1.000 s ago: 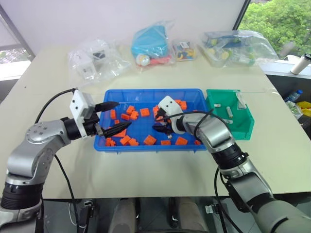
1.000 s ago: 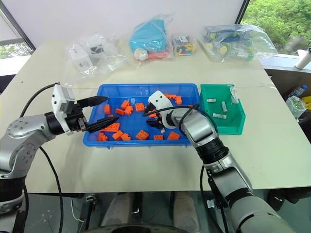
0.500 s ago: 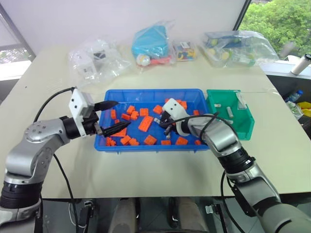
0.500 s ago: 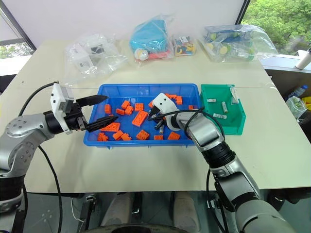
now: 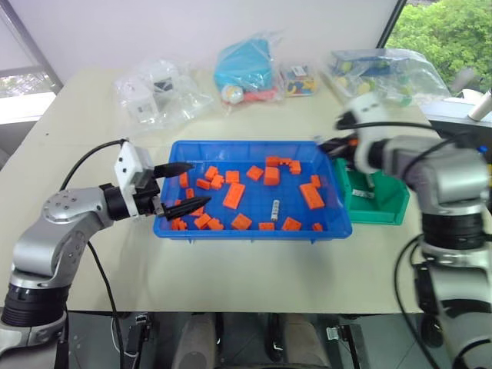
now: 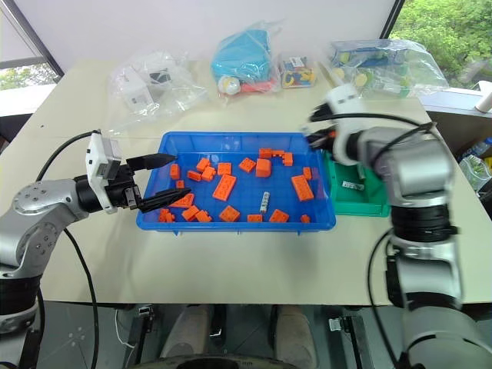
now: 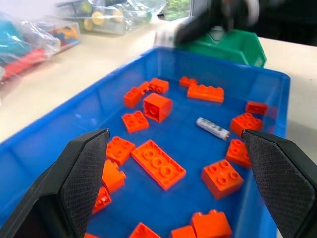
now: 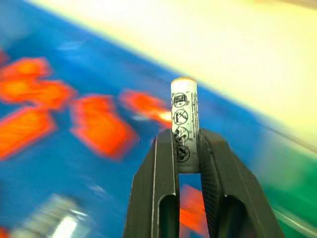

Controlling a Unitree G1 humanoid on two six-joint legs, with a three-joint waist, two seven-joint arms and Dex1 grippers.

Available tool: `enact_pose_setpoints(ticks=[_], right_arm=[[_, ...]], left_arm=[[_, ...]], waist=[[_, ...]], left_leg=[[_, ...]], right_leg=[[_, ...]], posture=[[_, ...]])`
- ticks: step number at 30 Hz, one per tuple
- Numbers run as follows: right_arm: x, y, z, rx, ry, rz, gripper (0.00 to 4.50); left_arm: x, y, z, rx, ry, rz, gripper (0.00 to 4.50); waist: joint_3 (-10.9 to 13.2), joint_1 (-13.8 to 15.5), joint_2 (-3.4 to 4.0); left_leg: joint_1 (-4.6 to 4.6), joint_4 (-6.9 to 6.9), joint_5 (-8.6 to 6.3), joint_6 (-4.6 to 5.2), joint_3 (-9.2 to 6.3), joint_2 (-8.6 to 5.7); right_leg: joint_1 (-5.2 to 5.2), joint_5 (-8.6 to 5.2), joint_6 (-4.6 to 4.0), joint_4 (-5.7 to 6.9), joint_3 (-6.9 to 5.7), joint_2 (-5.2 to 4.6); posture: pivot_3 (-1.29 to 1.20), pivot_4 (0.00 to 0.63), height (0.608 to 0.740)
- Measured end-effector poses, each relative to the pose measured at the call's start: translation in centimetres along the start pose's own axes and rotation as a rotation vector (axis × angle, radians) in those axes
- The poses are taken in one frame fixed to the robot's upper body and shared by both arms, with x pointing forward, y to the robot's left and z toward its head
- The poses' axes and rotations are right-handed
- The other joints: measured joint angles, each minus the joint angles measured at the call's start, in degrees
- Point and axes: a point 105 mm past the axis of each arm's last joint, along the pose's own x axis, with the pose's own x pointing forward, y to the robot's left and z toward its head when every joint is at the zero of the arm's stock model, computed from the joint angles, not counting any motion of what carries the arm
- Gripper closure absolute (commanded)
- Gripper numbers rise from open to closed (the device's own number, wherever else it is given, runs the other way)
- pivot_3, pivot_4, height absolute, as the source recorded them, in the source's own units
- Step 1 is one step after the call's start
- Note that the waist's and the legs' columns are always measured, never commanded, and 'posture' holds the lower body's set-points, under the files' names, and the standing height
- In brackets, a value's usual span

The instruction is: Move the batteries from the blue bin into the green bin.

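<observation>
Right hand point(image 8: 187, 148) grasping a battery point(image 8: 184, 124), left hand point(image 5: 178, 187) released, orange blocks point(image 5: 233, 195) around.

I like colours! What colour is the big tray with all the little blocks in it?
Bright blue. The tray shows best in the left eye view.

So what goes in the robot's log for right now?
right hand: shut on battery | left hand: open above blue bin | one battery in blue bin

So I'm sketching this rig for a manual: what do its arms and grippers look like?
Both arms are silver-grey metal segments with black joints and loose black cables. Each wrist bears a white box. The left gripper and right gripper each have two tapered black fingers; the left's inner pads are finely textured.
</observation>
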Motion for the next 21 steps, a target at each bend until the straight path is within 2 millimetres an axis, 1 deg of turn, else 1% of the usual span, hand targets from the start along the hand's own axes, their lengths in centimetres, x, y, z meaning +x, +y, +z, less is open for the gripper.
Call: enact_pose_setpoints(ticks=[1,2,3,5,6,8,9,11,12,13,15,16,17,18,19,20,21], right_arm=[[-0.7,-1.0,-0.2,0.008,0.005,-0.035,4.43],[-1.8,-2.4,-1.0,0.008,0.03,-0.084,4.43],[-2.6,-3.4,-2.1,0.008,0.065,-0.119,4.43],[-3.5,-4.4,-4.5,0.013,0.134,-0.161,4.43],[-3.7,-4.4,-5.2,0.021,0.153,-0.163,4.43],[-3.7,-4.2,-6.6,0.036,0.19,-0.161,3.35],[-3.7,-4.1,-7.0,0.037,0.199,-0.16,2.91],[-3.8,-4.0,-7.1,0.027,0.2,-0.166,1.86],[-3.8,-3.9,-7.1,0.021,0.196,-0.167,1.43],[-3.7,-3.9,-6.9,0.011,0.186,-0.168,0.9],[-3.5,-3.8,-5.9,-0.011,0.15,-0.161,0.9],[-3.3,-3.4,-4.9,-0.019,0.116,-0.143,0.9],[-3.0,-2.7,-3.3,-0.031,0.065,-0.11,0.9],[-2.9,-1.3,-1.4,-0.057,0.002,-0.054,0.9],[-2.9,-0.4,-0.3,-0.079,-0.033,-0.017,0.9],[-2.9,-0.1,-0.1,-0.085,-0.04,-0.008,0.9],[-2.6,1.3,0.5,-0.085,-0.062,0.047,0.9]], left_arm=[[0.0,-0.1,0.0,0.0,0.002,-0.006,0.0],[0.2,-0.3,-0.1,0.0,0.005,-0.024,0.0],[0.3,-0.6,-0.2,-0.002,0.009,-0.044,0.0],[0.4,-0.9,-0.3,-0.002,0.019,-0.074,0.0],[0.4,-1.0,-0.4,-0.001,0.027,-0.088,0.0],[0.6,-1.4,-0.3,0.005,0.032,-0.12,0.0],[0.7,-1.5,-0.1,0.011,0.03,-0.135,0.0],[0.8,-1.5,0.2,0.026,0.028,-0.147,0.0],[0.8,-1.5,0.4,0.031,0.026,-0.154,0.0],[0.8,-1.5,0.4,0.034,0.026,-0.159,0.0],[0.9,-1.6,0.6,0.039,0.025,-0.167,0.0],[0.9,-1.6,0.6,0.042,0.027,-0.171,0.0],[1.0,-1.6,0.8,0.048,0.026,-0.178,0.0],[1.1,-1.7,0.9,0.053,0.025,-0.185,0.0],[1.2,-1.7,0.9,0.055,0.025,-0.189,0.0],[1.2,-1.7,0.9,0.055,0.026,-0.19,0.0],[1.3,-1.8,0.9,0.053,0.028,-0.192,0.0]], waist=[[0.0,0.0,0.0],[0.0,0.0,0.0],[0.0,0.0,0.0],[0.0,-0.1,0.0],[0.0,-0.2,0.0],[0.0,-0.4,0.04],[0.0,-0.4,0.05],[0.0,-0.4,0.05],[0.0,-0.4,0.05],[0.0,-0.3,0.05],[0.0,-0.2,0.07],[0.1,-0.3,0.12],[0.1,-0.5,0.13],[0.1,-0.6,0.13],[0.1,-0.8,0.13],[0.1,-0.9,0.12],[0.1,-0.9,0.08]], left_leg=[[0.01,0.0,0.0,0.0,0.01,0.01],[0.03,0.0,0.0,0.0,0.02,0.01],[0.04,0.0,0.0,0.0,0.01,0.02],[0.04,0.01,0.0,0.0,0.03,0.02],[0.06,0.01,0.0,0.0,0.04,0.03],[0.07,0.02,0.0,0.0,0.04,0.03],[0.07,0.03,0.0,0.0,0.04,0.03],[0.06,0.03,0.0,0.0,0.02,0.03],[0.06,0.03,0.0,0.0,0.03,0.03],[0.06,0.03,0.0,0.0,0.03,0.03],[0.05,0.05,0.0,0.0,0.03,0.02],[0.05,0.06,0.0,0.0,0.03,0.03],[0.06,0.06,0.0,0.01,0.0,0.03],[0.06,0.04,0.0,0.01,-0.03,0.03],[0.05,0.02,0.0,0.01,-0.04,0.04],[0.05,0.01,0.0,0.01,-0.05,0.04],[0.05,0.0,0.0,0.01,-0.09,0.04]], right_leg=[[0.0,0.0,0.0,0.0,0.0,0.0],[0.0,0.0,-0.01,0.01,0.01,0.02],[0.01,-0.01,-0.01,0.0,0.01,0.02],[0.0,-0.01,-0.01,0.01,0.02,0.03],[0.0,0.0,-0.01,0.02,0.04,0.03],[-0.01,0.0,-0.01,0.03,0.05,0.04],[-0.01,0.0,-0.01,0.04,0.05,0.05],[-0.01,-0.01,0.0,0.04,0.05,0.05],[-0.01,-0.01,0.0,0.03,0.05,0.05],[-0.01,-0.01,0.0,0.02,0.05,0.04],[-0.01,-0.01,0.0,0.02,0.05,0.05],[-0.02,-0.01,0.0,0.03,0.06,0.05],[-0.03,0.0,0.01,0.04,0.08,0.06],[-0.02,0.0,0.02,0.06,0.07,0.08],[-0.02,0.01,0.04,0.07,0.06,0.1],[-0.02,0.01,0.05,0.07,0.06,0.11],[0.02,0.04,0.09,0.08,0.02,0.11]], posture=[[0.0,0.15,0.736],[0.0,0.15,0.736],[0.0,0.15,0.736],[0.0,0.15,0.736],[0.0,0.15,0.736],[0.0,0.15,0.736],[0.0,0.15,0.736],[0.0,0.15,0.736],[0.0,0.15,0.736],[0.0,0.15,0.736],[0.0,0.15,0.736],[0.0,0.15,0.736],[0.0,0.15,0.736],[0.0,0.15,0.736],[0.0,0.15,0.736],[0.0,0.15,0.736],[0.0,0.15,0.736]])
